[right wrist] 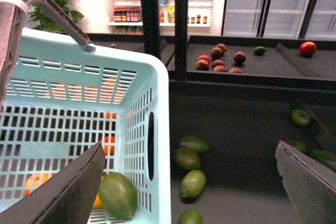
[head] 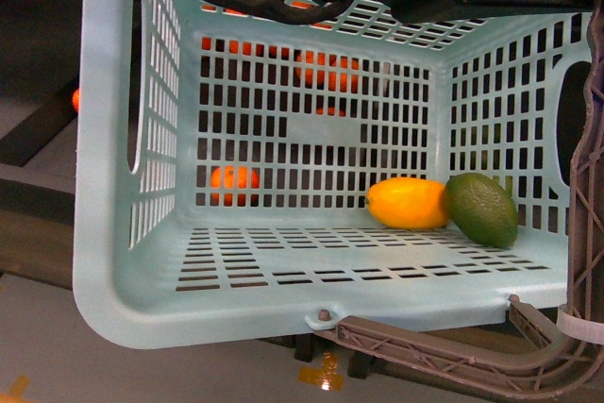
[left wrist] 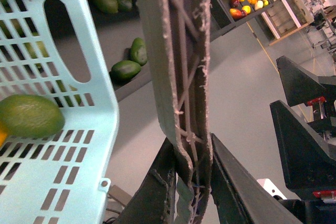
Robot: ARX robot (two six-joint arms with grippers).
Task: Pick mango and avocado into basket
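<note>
Since the mango (head: pixel 408 203) and the avocado (head: pixel 482 209) both lie inside the basket (head: pixel 104 186), touching each other on its floor in the corner where the far wall meets the right wall, the picking looks to me all but finished; what remains, I'd judge, is steady handling of the basket so neither fruit rolls. The left gripper (left wrist: pixel 191 145) has its jaws closed tight on the grey-brown handle (left wrist: pixel 178 51), well apart from the fruit; the right gripper (right wrist: pixel 189 150) hangs outside the basket with jaws spread wide and holding nothing; the avocado sits below, near one jaw; loose green fruit (right wrist: pixel 193 182) lies on the shelf beside.
</note>
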